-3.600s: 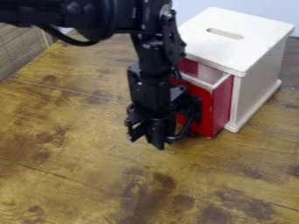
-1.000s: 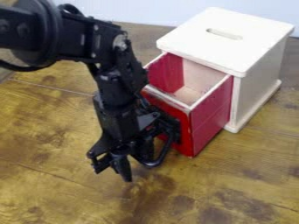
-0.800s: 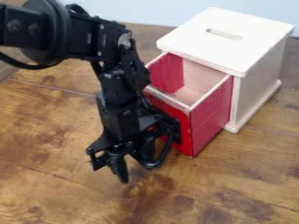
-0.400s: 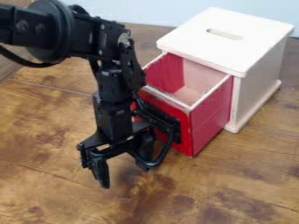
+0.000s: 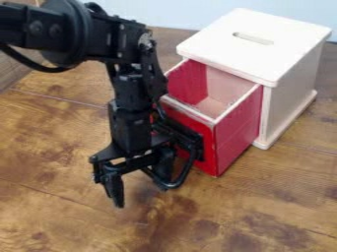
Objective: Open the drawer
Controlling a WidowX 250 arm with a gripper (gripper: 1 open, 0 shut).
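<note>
The drawer (image 5: pixel 234 136) has a red front and stands pulled well out of the cream box (image 5: pixel 270 54), so its red inside (image 5: pixel 198 87) shows. Its black loop handle (image 5: pixel 182 162) sticks out toward the lower left. My gripper (image 5: pixel 137 183) hangs at the end of the black arm, pointing steeply down at the table just in front of the drawer. Its fingers (image 5: pixel 113 189) are spread wide apart, so it is open. The right finger lies close against the handle, black on black, and I cannot tell whether they touch.
The cream box has a slot (image 5: pixel 250 37) in its top and sits at the back right of the wooden table (image 5: pixel 79 221). The black arm (image 5: pixel 79 34) reaches in from the upper left.
The fingers have spread from nearly closed at the handle to wide open. The hand has moved to the left and a little toward the front, and the drawer stands further out than in the earliest frame.
</note>
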